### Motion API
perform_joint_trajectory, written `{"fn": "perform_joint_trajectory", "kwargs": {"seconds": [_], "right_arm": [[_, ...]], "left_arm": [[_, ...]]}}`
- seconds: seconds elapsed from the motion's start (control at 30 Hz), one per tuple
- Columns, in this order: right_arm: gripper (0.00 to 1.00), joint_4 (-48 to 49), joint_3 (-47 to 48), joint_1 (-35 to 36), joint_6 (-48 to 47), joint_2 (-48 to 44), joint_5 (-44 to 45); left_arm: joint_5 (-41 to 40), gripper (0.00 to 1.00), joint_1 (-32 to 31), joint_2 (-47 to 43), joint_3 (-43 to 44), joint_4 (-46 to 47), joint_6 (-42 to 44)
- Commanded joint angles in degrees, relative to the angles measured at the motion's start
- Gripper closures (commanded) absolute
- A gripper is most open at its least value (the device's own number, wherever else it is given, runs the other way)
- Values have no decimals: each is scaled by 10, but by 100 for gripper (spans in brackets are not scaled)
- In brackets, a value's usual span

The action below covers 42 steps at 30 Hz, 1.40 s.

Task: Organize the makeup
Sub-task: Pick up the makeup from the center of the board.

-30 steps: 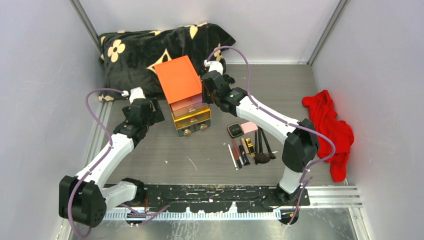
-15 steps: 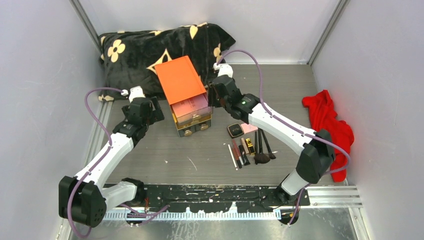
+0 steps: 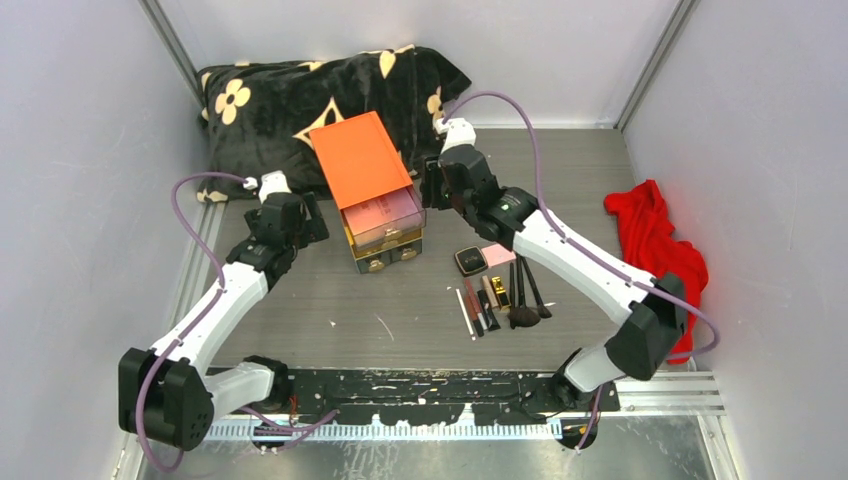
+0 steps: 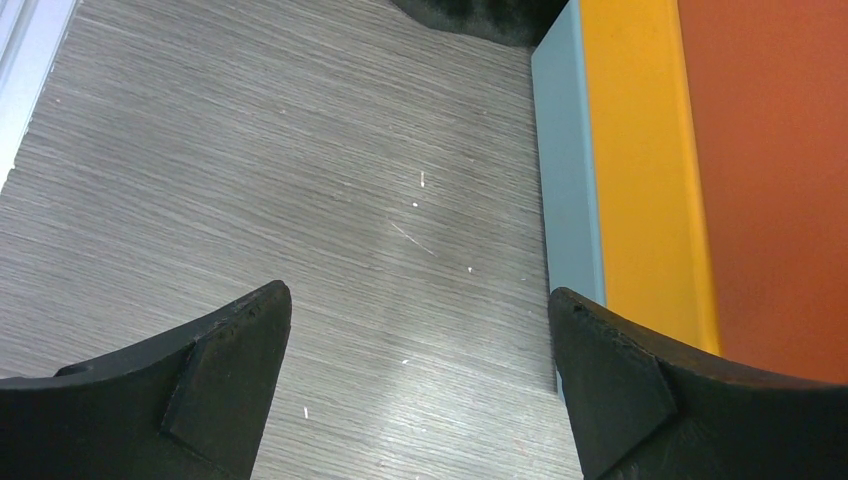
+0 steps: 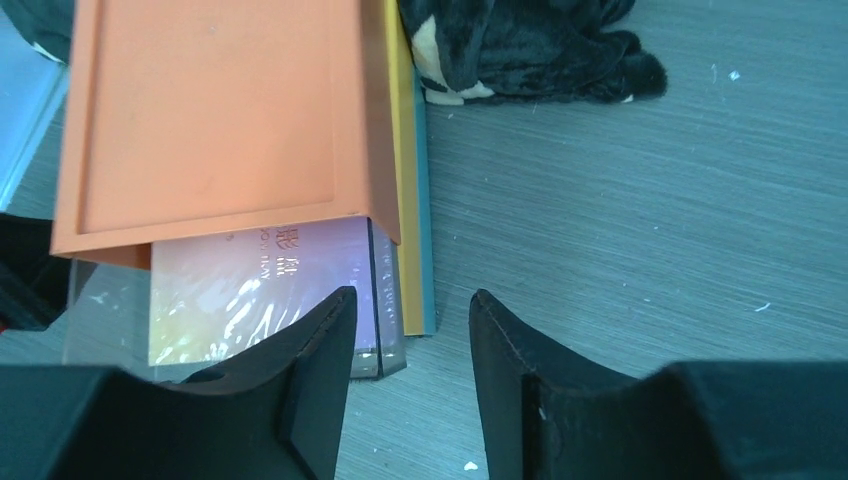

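Note:
The makeup (image 3: 498, 290) lies loose on the table, right of centre: a pink palette (image 3: 498, 254), a dark compact (image 3: 470, 261), black brushes (image 3: 525, 295) and thin tubes (image 3: 475, 308). Neither gripper touches it. My right gripper (image 3: 432, 192) (image 5: 412, 295) is open beside the right side of the orange-topped box (image 3: 360, 160) (image 5: 220, 120). Its left finger hangs over the corner of the pulled-out clear top drawer (image 3: 383, 215) (image 5: 260, 290), and the edges of the drawer and box show between the jaws, beside bare table. My left gripper (image 3: 310, 222) (image 4: 418, 295) is wide open and empty, close to the box's left wall (image 4: 565, 200).
A gold lower drawer (image 3: 385, 252) sticks out under the clear one. A black plush cushion with cream flowers (image 3: 300, 95) (image 5: 520, 40) lies behind the box. A red cloth (image 3: 660, 255) is bunched by the right wall. Enclosure walls close in on three sides.
The clear top drawer has slid further out over the gold one. My right gripper has opened wider and drawn back to the right of the box. The left arm has barely moved.

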Motion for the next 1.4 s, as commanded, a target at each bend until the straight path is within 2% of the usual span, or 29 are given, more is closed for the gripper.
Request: {"fn": "perform_joint_trajectory", "kwargs": {"seconds": [0.0, 0.13, 0.27, 0.43, 0.83, 1.1, 1.37], "right_arm": [[48, 12, 10, -1, -40, -71, 9], [43, -34, -3, -1, -63, -109, 47], [27, -64, -63, -3, -69, -141, 79], [18, -85, -140, -18, -61, -142, 54], [17, -31, -179, -83, -63, -44, -79], [15, -6, -207, -84, -43, 39, -106], [15, 1, -215, -94, -41, 69, -115]], "left_arm": [[-7, 0, 3, 9, 34, 0, 3], [-5, 0, 2, 5, 31, 3, 2], [-7, 0, 3, 1, 29, 4, -1], [1, 0, 3, -5, 28, 4, -4], [15, 0, 2, -18, 17, 6, -6], [19, 0, 2, -20, 11, 9, -5], [18, 0, 2, -36, 5, 8, -4]]}}
